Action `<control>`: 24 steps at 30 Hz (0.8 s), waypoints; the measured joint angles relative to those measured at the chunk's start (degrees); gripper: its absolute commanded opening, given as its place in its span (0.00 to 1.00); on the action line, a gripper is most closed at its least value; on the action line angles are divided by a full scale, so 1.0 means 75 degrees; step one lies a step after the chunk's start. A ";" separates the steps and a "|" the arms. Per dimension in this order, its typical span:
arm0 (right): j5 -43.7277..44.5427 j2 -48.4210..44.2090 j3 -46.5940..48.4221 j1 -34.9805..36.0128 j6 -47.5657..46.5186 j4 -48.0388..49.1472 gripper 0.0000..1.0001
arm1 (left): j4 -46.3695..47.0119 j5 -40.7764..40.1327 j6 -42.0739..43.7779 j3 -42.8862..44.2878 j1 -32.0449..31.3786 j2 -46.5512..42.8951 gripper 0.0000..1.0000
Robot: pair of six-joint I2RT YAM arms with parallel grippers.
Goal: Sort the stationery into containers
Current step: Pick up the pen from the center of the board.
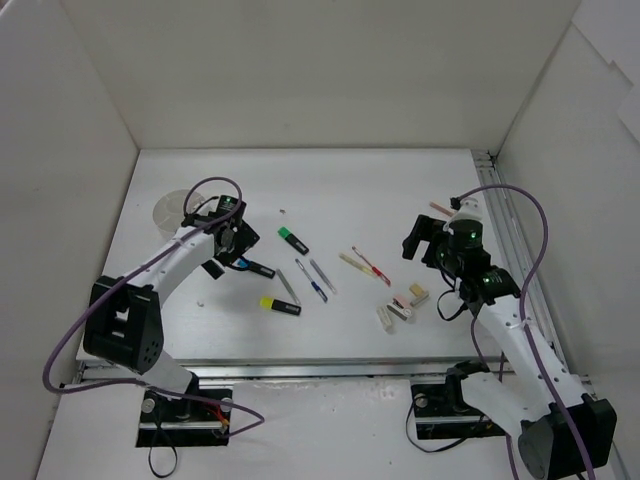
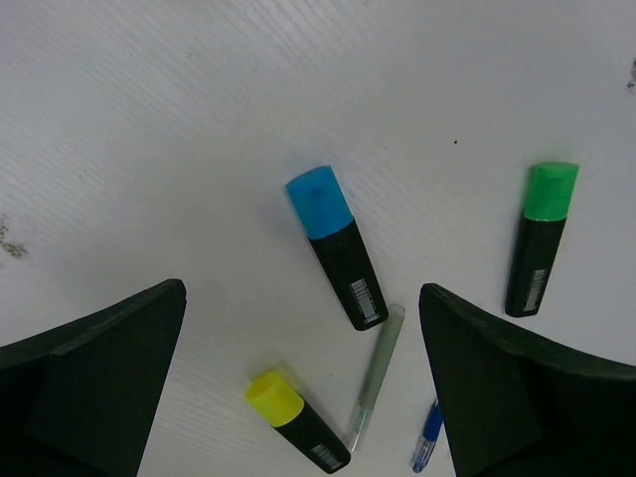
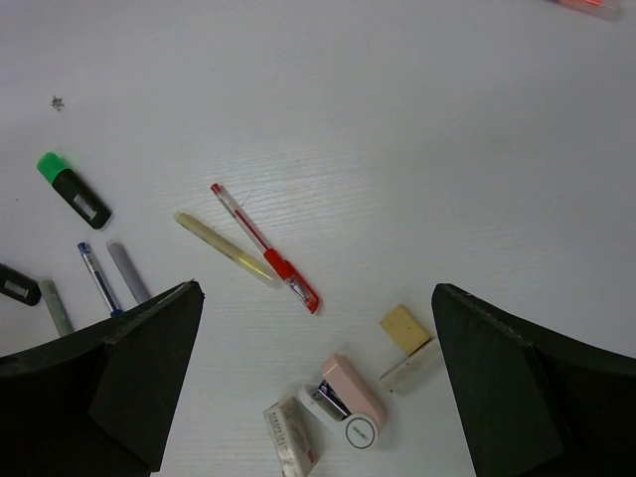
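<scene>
A blue-capped highlighter (image 2: 333,243) lies ahead of my open, empty left gripper (image 2: 303,388). A yellow-capped one (image 2: 296,419) and a grey pen (image 2: 380,373) lie between its fingers, a green-capped one (image 2: 542,238) to the right. In the top view the left gripper (image 1: 228,248) hovers beside the blue highlighter (image 1: 255,266), with the round white tub (image 1: 170,208) behind it. My right gripper (image 3: 318,388) is open and empty above a pink stapler (image 3: 348,402), a tan eraser (image 3: 403,328), a white eraser (image 3: 409,370), a red pen (image 3: 263,246) and a beige stick (image 3: 227,248).
A blue pen (image 3: 97,278) and a grey pen (image 3: 129,271) lie mid-table. A small white box (image 3: 288,435) lies beside the stapler. A red stick (image 1: 440,207) lies at the far right. White walls enclose the table; a metal rail (image 1: 510,240) runs along the right edge.
</scene>
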 measured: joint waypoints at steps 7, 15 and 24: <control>0.0353 0.0003 -0.0125 0.0000 0.0061 0.0000 0.98 | -0.0265 -0.0058 -0.0699 0.0662 -0.0076 0.1279 0.96; 0.0659 0.0087 -0.0125 -0.0003 0.0108 -0.0003 0.98 | -0.0370 -0.0108 -0.1125 0.1087 -0.0227 0.2113 0.86; 0.0866 0.0096 -0.0134 -0.0003 0.0122 0.0000 0.98 | -0.0490 -0.0026 -0.1472 0.1084 -0.0251 0.2463 0.70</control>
